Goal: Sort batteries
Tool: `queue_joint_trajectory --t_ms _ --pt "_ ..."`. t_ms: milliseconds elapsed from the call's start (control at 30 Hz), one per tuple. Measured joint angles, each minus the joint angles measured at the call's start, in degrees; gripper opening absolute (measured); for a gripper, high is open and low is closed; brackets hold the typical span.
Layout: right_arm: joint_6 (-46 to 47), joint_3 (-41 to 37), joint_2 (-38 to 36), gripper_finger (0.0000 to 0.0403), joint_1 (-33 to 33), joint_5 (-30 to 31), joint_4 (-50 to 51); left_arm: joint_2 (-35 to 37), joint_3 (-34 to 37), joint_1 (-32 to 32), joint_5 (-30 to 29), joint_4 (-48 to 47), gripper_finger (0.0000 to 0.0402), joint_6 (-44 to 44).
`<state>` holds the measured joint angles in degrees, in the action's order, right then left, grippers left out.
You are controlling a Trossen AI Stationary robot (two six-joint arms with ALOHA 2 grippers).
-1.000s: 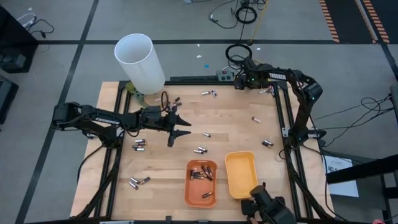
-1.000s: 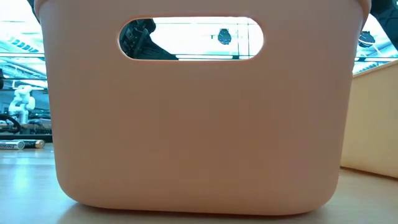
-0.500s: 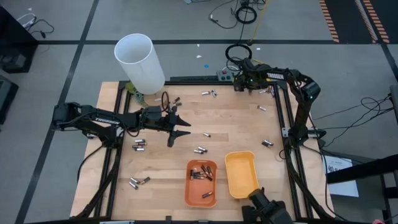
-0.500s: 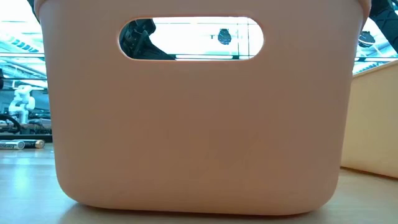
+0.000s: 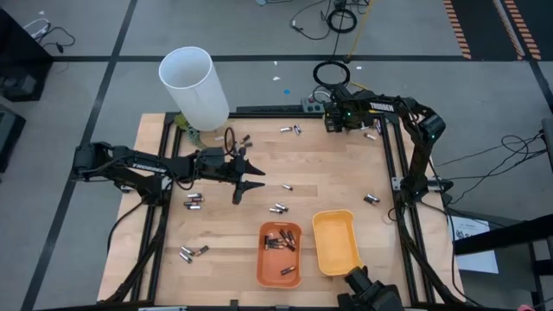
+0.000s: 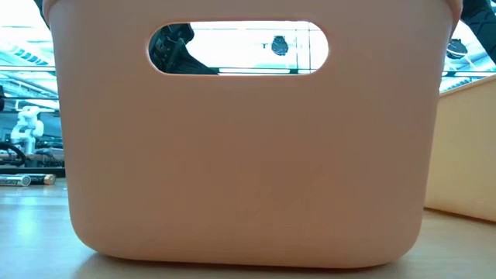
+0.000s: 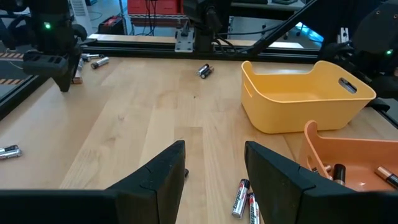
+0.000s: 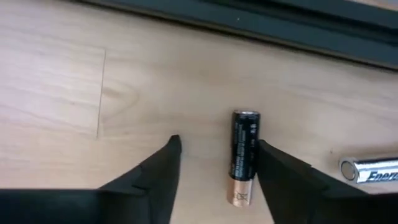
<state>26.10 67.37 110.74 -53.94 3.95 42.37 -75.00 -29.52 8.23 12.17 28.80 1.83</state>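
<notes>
right claw (image 8: 214, 165) moved away from rail | battery (image 8: 244, 155) lengthwise between fingers

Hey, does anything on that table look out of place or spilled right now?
Yes: loose batteries lie scattered across the table, and a few sit inside the rail at the far edge. The orange tray holds several, while the yellow tray looks empty.

A pale peach plastic tray (image 6: 248, 170) fills nearly the whole view, its near wall pierced by an oblong handle slot. Beside it on the right shows a yellowish tray's edge (image 6: 469, 147). At far left, one silvery cylindrical battery (image 6: 27, 180) lies on the light wooden tabletop (image 6: 35, 232).
</notes>
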Motion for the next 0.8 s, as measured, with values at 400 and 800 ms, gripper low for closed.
queue_joint_trajectory --t_ms 400,800 --pt "-3.32 -0.13 -0.04 0.0022 0.24 0.14 0.25 0.0 0.0 0.0 0.01 0.0 0.0177 0.01" --pt "-3.34 -0.35 -12.52 0.0022 3.28 -0.31 2.39 0.0 0.0 0.0 -0.01 -0.02 0.0177 0.02"
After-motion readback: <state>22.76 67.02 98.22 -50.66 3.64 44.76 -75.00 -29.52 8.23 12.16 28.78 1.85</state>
